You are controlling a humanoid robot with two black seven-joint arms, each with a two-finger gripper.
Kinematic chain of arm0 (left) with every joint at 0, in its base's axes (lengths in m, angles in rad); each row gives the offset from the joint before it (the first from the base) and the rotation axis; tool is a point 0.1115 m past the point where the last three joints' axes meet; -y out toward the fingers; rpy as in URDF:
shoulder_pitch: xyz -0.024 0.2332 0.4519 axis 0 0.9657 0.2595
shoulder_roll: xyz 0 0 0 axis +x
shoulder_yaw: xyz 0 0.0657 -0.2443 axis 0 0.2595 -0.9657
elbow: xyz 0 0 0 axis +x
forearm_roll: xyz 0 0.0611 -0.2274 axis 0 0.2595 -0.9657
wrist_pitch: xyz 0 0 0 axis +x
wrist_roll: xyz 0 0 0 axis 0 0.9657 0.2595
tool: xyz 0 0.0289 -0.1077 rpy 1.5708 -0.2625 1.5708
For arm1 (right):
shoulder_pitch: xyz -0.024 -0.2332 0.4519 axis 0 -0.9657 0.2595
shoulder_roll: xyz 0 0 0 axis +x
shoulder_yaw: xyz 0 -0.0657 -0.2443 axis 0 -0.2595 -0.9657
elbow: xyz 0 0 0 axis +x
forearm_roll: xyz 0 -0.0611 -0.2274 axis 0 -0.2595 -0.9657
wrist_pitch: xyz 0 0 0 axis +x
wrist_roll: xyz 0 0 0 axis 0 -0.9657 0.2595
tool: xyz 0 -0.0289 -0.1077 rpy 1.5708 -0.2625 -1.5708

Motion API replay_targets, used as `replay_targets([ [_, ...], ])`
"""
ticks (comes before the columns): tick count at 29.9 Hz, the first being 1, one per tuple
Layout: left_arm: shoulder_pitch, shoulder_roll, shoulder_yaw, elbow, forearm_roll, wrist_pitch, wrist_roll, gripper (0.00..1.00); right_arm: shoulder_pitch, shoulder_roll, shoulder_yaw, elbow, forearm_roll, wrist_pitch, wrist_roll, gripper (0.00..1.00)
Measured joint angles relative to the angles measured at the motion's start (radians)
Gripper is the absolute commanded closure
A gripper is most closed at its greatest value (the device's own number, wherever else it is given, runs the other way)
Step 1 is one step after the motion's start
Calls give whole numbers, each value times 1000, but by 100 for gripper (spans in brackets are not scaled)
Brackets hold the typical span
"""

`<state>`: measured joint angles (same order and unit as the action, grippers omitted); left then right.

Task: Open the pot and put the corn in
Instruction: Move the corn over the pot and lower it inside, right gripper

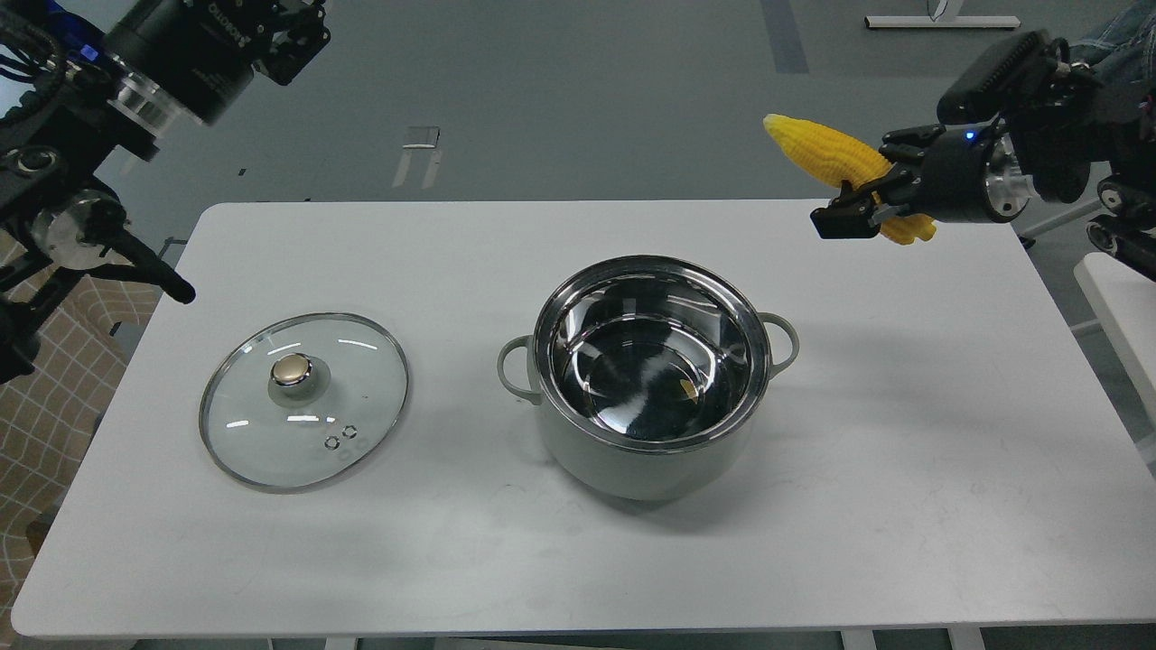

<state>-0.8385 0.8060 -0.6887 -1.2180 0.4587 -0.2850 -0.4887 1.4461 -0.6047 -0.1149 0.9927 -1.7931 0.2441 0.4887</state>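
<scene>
The pale grey-green pot (632,465) stands open in the middle of the white table (903,406), and its steel inside holds nothing. The yellow corn (822,149) hangs in the air above the table's far right part, up and to the right of the pot, tip pointing left. My right gripper (869,188) is shut on the corn's thick end. My left gripper (293,32) is high at the top left, far from the pot; it is dark and cut off by the frame edge, so its fingers cannot be told apart.
The round glass lid (304,400) with a brass-coloured knob lies flat on the table left of the pot. A black lever of my left arm (167,278) sticks out over the table's left edge. A second white surface (1124,307) stands at the right.
</scene>
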Motion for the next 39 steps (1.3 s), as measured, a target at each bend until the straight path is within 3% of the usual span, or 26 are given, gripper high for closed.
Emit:
replay_targets([
  [7,4,-5,2,0,1,0,0,4,33,123,-30,117,-1,88,0,94],
  [15,7,-6,3,0,2,-2,0,4,-3,260,-86,87,1,94,0,87],
  [21,8,-6,0,0,2,-1,0,4,-42,291,-100,60,1,93,0,78],
  [28,10,-7,0,-7,2,0,0,4,-68,297,-103,49,1,80,0,45],
  [33,11,-7,0,-8,2,0,0,4,-83,304,-103,46,1,68,0,28],
  [35,12,-7,0,-8,2,0,0,4,-86,309,-101,40,1,62,0,15],
  [39,14,-7,0,-8,2,0,0,4,-88,313,-96,33,2,59,0,6],
])
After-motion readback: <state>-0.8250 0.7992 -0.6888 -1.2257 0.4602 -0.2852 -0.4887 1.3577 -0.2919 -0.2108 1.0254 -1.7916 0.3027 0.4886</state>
